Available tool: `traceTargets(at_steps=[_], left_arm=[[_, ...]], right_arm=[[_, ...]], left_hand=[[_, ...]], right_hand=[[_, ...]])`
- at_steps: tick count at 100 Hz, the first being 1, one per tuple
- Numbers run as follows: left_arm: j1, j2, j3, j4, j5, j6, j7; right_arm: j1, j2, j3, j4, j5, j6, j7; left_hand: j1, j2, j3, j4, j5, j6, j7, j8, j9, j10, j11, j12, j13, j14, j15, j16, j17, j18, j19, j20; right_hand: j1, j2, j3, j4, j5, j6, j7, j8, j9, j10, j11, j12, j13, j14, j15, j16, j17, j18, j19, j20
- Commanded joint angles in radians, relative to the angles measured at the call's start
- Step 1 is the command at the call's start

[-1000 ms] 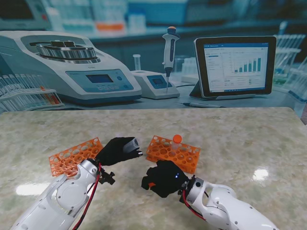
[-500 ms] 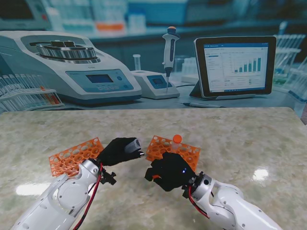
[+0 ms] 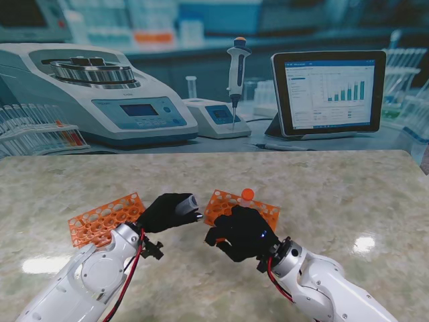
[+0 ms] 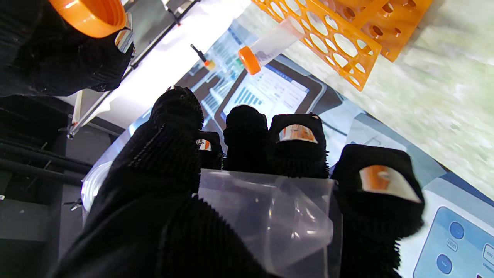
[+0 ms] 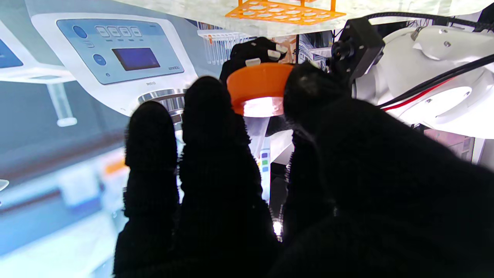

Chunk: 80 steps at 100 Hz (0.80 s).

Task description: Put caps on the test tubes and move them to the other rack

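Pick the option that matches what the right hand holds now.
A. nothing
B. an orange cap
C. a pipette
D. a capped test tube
B. In the right wrist view, the right hand pinches an orange cap between its fingertips, while the clear test tube sits in the left hand.
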Motion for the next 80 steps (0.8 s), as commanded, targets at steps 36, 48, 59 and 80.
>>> traceTargets(at_steps=[36, 48, 59, 80], left_arm=[[-0.006, 0.001, 0.015, 0.001, -0.01, -0.013, -0.014], [-0.006, 0.002, 0.019, -0.003, -0.011, -0.017, -0.017], [-0.003, 0.003, 0.02, -0.009, -0.01, -0.02, -0.018], [-0.001, 0.004, 0.025, -0.017, -0.009, -0.025, -0.021]], right_arm=[[-0.027, -0.011, 0.042, -0.052, 0.002, -0.001, -0.032], [-0.028, -0.015, 0.048, -0.058, 0.01, -0.001, -0.038], [-0.029, -0.019, 0.052, -0.064, 0.017, 0.003, -0.049], [-0.034, -0.026, 0.063, -0.071, 0.033, 0.008, -0.067]], left_hand=[[0.015, 0.032, -0.006, -0.002, 0.014, -0.052, 0.089, 0.058, -0.012, -0.046, 0.005, 0.011, 0.0, -0.026, 0.009, -0.01, 0.025, -0.042, 0.122, -0.017], [0.015, 0.033, -0.006, -0.002, 0.013, -0.052, 0.089, 0.058, -0.012, -0.046, 0.005, 0.011, 0.0, -0.026, 0.009, -0.01, 0.025, -0.042, 0.122, -0.017], [0.016, 0.033, -0.006, -0.002, 0.013, -0.053, 0.089, 0.059, -0.012, -0.046, 0.005, 0.011, 0.0, -0.027, 0.009, -0.01, 0.024, -0.042, 0.122, -0.017], [0.015, 0.033, -0.006, -0.002, 0.013, -0.054, 0.089, 0.059, -0.012, -0.047, 0.005, 0.011, 0.0, -0.027, 0.008, -0.01, 0.024, -0.042, 0.122, -0.017]], right_hand=[[0.196, 0.039, 0.176, 0.077, 0.033, -0.017, 0.026, 0.023, 0.142, -0.2, 0.142, 0.036, 0.027, -0.038, 0.041, 0.01, 0.007, 0.008, 0.032, -0.023], [0.196, 0.039, 0.177, 0.077, 0.034, -0.019, 0.026, 0.023, 0.142, -0.199, 0.142, 0.036, 0.028, -0.038, 0.041, 0.01, 0.009, 0.009, 0.033, -0.024], [0.195, 0.042, 0.177, 0.078, 0.034, -0.02, 0.026, 0.024, 0.143, -0.199, 0.143, 0.037, 0.028, -0.039, 0.041, 0.011, 0.009, 0.007, 0.034, -0.024], [0.192, 0.047, 0.178, 0.08, 0.032, -0.021, 0.027, 0.025, 0.141, -0.201, 0.143, 0.038, 0.029, -0.04, 0.04, 0.012, 0.01, 0.004, 0.034, -0.022]])
